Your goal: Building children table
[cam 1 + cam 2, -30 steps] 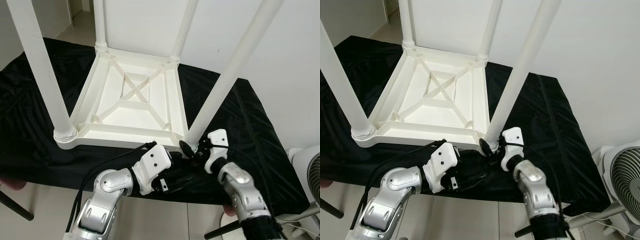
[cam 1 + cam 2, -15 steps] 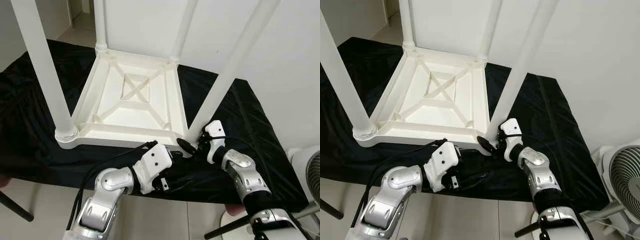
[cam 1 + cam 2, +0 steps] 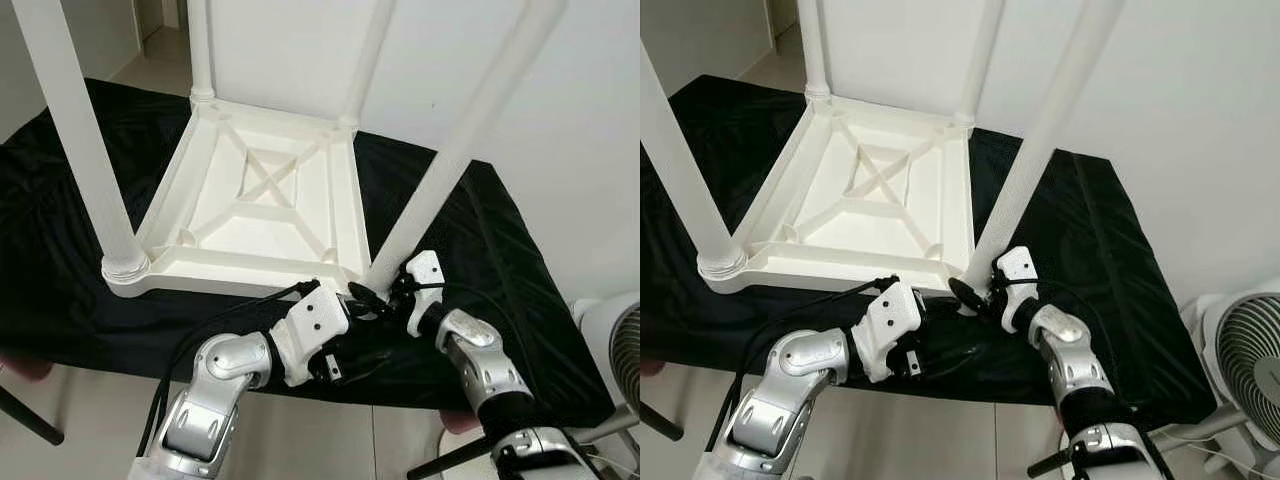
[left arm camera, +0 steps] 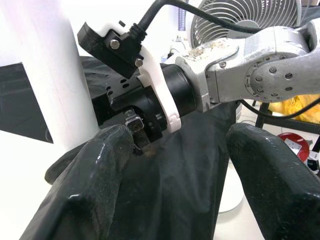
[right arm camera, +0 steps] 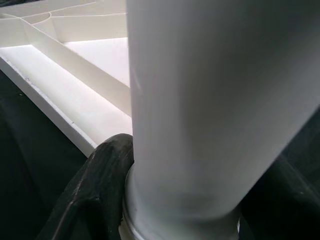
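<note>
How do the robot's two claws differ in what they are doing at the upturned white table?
The right claw closes around the base of the near right table leg; the left claw holds nothing. The right claw touches the leg; the left claw hovers open over the black cloth, just short of the table. Both sit at the table's near right corner.

Left silver arm [image 3: 215, 385]: elbow bent, forearm angled forward and toward robot's right, white wrist housing [image 3: 312, 330] uppermost. Left gripper of two long black fingers [image 4: 195, 185]: fingers spread apart, nothing between them; black fingertips [image 4: 95, 175] aimed at right wrist. Right silver arm [image 3: 478, 365]: reaching forward, forearm angled toward robot's left, white wrist housing [image 3: 425, 285] raised. Right gripper of two long black fingers [image 3: 372, 298]: fingers closed around base of white cylindrical plastic table leg [image 5: 220, 100], one finger [image 5: 100, 185] on each side.
</note>
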You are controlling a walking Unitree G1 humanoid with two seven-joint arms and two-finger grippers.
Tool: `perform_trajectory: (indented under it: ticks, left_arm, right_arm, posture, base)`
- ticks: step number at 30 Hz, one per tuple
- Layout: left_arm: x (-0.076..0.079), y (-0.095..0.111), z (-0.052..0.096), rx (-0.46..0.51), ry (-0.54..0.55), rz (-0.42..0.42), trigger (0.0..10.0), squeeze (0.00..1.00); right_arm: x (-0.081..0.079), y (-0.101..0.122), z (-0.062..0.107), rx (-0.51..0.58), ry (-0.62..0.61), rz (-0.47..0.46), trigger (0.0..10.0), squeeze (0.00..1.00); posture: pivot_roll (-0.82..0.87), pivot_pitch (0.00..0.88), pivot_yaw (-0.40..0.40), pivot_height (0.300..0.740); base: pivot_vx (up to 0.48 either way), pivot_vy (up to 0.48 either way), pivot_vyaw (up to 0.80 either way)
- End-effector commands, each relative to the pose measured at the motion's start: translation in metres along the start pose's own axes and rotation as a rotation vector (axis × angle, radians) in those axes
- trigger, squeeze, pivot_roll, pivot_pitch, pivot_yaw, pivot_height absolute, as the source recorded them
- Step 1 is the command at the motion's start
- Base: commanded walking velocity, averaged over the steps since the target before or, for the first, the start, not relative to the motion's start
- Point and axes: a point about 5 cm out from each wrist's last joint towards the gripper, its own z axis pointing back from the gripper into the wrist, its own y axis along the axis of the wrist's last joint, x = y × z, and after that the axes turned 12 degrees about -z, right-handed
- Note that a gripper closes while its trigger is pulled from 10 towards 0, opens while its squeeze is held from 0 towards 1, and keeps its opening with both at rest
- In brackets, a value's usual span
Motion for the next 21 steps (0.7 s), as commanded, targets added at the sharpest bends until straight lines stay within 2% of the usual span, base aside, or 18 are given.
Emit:
perform_trajectory:
  ticks: [1, 2, 3, 4, 5, 6, 7, 9, 12, 15, 17, 21]
  left_arm:
    - [0.000, -0.003, -0.003, -0.022, 0.088, 0.025, 10.0, 0.00]
    - [0.000, -0.003, -0.003, -0.022, 0.088, 0.025, 10.0, 0.00]
    - [0.000, -0.004, -0.003, -0.023, 0.087, 0.025, 10.0, 0.00]
    - [0.000, -0.004, -0.003, -0.023, 0.087, 0.025, 10.0, 0.00]
    - [0.000, -0.004, -0.003, -0.024, 0.088, 0.024, 10.0, 0.00]
    - [0.000, -0.004, -0.003, -0.024, 0.088, 0.024, 10.0, 0.00]
    - [0.000, -0.005, -0.003, -0.025, 0.090, 0.023, 10.0, 0.00]
    - [0.000, -0.007, -0.005, -0.030, 0.096, 0.020, 10.0, 0.00]
    - [-0.002, -0.008, -0.005, -0.038, 0.106, 0.017, 10.0, 0.00]
    - [-0.002, -0.008, -0.005, -0.039, 0.107, 0.016, 10.0, 0.00]
    - [-0.002, -0.009, -0.004, -0.042, 0.110, 0.014, 10.0, 0.00]
    - [-0.003, -0.010, -0.004, -0.043, 0.111, 0.014, 10.0, 0.00]
  right_arm:
    - [-0.006, -0.012, 0.003, -0.028, 0.000, -0.055, 10.0, 0.00]
    - [-0.006, -0.012, 0.003, -0.028, 0.000, -0.055, 10.0, 0.00]
    - [-0.006, -0.012, 0.005, -0.023, -0.062, -0.051, 10.0, 0.00]
    - [-0.006, -0.012, 0.005, -0.023, -0.062, -0.051, 10.0, 0.00]
    - [-0.005, -0.013, 0.006, -0.017, -0.153, -0.059, 10.0, 0.00]
    - [-0.005, -0.013, 0.006, -0.017, -0.153, -0.059, 10.0, 0.00]
    - [-0.004, -0.012, 0.009, 0.002, -0.244, -0.058, 10.0, 0.00]
    - [-0.007, -0.011, 0.013, 0.044, -0.399, -0.116, 10.0, 0.00]
    - [-0.015, -0.012, 0.021, 0.099, -0.587, -0.147, 10.0, 0.00]
    - [-0.017, -0.013, 0.024, 0.107, -0.633, -0.158, 10.0, 0.00]
    - [-0.027, -0.015, 0.026, 0.118, -0.727, -0.140, 10.0, 0.00]
    - [-0.033, -0.017, 0.025, 0.122, -0.733, -0.164, 10.0, 0.00]
  posture:
    - [-0.01, 0.021, -0.163, 0.740]
    - [-0.01, 0.021, -0.163, 0.740]
    - [-0.01, 0.021, -0.163, 0.740]
    - [-0.01, 0.021, -0.163, 0.740]
    - [-0.02, 0.020, -0.162, 0.740]
    - [-0.02, 0.020, -0.162, 0.740]
    - [-0.02, 0.021, -0.162, 0.740]
    - [-0.03, 0.020, -0.160, 0.740]
    - [-0.03, 0.023, -0.159, 0.740]
    - [-0.03, 0.023, -0.159, 0.740]
    - [-0.04, 0.025, -0.157, 0.740]
    - [-0.04, 0.027, -0.155, 0.740]
  base:
    - [0.000, 0.000, 0.00]
    - [0.000, 0.000, 0.00]
    - [0.000, 0.000, 0.00]
    - [0.000, 0.000, 0.00]
    - [0.000, 0.000, 0.00]
    - [0.000, 0.000, 0.00]
    - [0.000, 0.000, 0.00]
    - [0.000, 0.000, 0.00]
    - [0.000, 0.000, 0.00]
    - [0.000, 0.000, 0.00]
    - [0.000, 0.000, 0.00]
    - [0.000, 0.000, 0.00]
